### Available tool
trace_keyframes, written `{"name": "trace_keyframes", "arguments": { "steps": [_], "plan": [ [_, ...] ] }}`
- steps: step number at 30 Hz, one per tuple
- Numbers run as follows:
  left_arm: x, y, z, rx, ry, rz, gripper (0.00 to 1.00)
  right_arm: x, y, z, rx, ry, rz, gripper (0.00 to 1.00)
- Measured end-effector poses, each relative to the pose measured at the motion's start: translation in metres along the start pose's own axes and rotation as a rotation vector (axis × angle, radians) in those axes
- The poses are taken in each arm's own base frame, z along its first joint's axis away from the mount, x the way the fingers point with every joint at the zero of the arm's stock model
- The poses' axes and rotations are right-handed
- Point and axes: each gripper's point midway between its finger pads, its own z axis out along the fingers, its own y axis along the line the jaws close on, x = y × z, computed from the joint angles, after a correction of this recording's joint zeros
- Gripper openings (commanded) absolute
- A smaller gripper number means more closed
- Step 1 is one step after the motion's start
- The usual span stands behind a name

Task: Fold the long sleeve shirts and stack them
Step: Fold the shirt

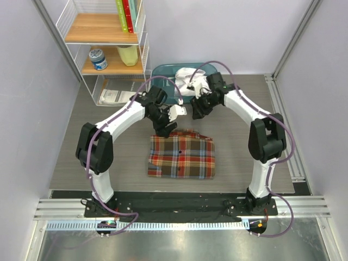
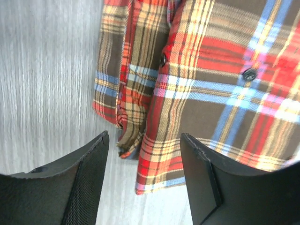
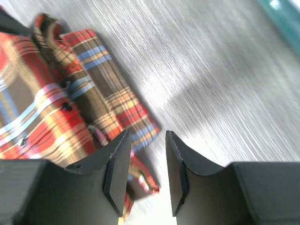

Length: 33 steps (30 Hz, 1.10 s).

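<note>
The plaid flannel shirt (image 1: 182,156) lies folded into a rectangle on the grey table, in the middle. My left gripper (image 1: 165,129) hovers over its far left corner, open and empty. In the left wrist view the shirt (image 2: 211,84) shows between and beyond the open gripper (image 2: 145,157), with a loose cuff at its edge. My right gripper (image 1: 198,110) is raised beyond the shirt's far edge, open and empty. In the right wrist view (image 3: 147,143) the shirt's corner (image 3: 70,103) lies below it. A white shirt (image 1: 187,75) lies crumpled in the teal bin (image 1: 163,72) at the back.
A wire shelf (image 1: 106,38) stands at the back left with books, a jar and a yellow container. Below it a wire basket (image 1: 114,93) holds papers. The bin's teal edge shows in the right wrist view (image 3: 286,11). Metal rails run along the right side and near edge.
</note>
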Motion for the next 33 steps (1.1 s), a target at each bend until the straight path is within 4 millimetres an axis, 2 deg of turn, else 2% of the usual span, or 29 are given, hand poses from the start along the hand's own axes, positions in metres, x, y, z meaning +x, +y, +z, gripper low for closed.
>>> {"name": "trace_keyframes", "arguments": {
  "steps": [2,4,6,8,12,16,18,22,25,28,30,33],
  "plan": [
    [-0.005,-0.002,-0.006,0.011,-0.030,-0.042,0.63,-0.006,-0.002,-0.019,0.008,-0.030,0.008,0.38],
    [-0.007,-0.007,-0.006,0.027,-0.046,-0.070,0.61,-0.011,0.004,-0.026,-0.006,-0.050,0.006,0.31],
    [-0.006,-0.016,-0.002,0.059,-0.051,-0.102,0.58,-0.014,0.015,-0.023,-0.042,-0.059,0.006,0.28],
    [-0.002,-0.026,0.004,0.091,-0.043,-0.129,0.56,-0.008,0.028,-0.014,-0.091,-0.045,0.034,0.25],
    [0.011,-0.044,0.017,0.152,-0.015,-0.172,0.54,0.026,0.049,0.007,-0.176,0.027,0.108,0.25],
    [0.034,-0.065,0.033,0.226,0.043,-0.207,0.49,0.075,0.067,0.024,-0.231,0.132,0.196,0.24],
    [0.046,-0.077,0.038,0.259,0.071,-0.212,0.48,0.091,0.074,0.028,-0.249,0.164,0.226,0.24],
    [0.066,-0.111,0.044,0.345,0.132,-0.186,0.48,0.111,0.088,0.033,-0.285,0.190,0.269,0.24],
    [0.070,-0.139,0.038,0.404,0.151,-0.144,0.47,0.125,0.108,0.028,-0.315,0.202,0.288,0.24],
    [0.073,-0.168,0.027,0.467,0.163,-0.117,0.48,0.131,0.134,0.014,-0.346,0.204,0.280,0.24],
    [0.072,-0.186,0.016,0.510,0.164,-0.098,0.50,0.127,0.148,0.003,-0.366,0.185,0.273,0.25],
    [0.063,-0.199,-0.003,0.546,0.142,-0.069,0.57,0.113,0.166,-0.015,-0.412,0.139,0.274,0.27]
  ]
}}
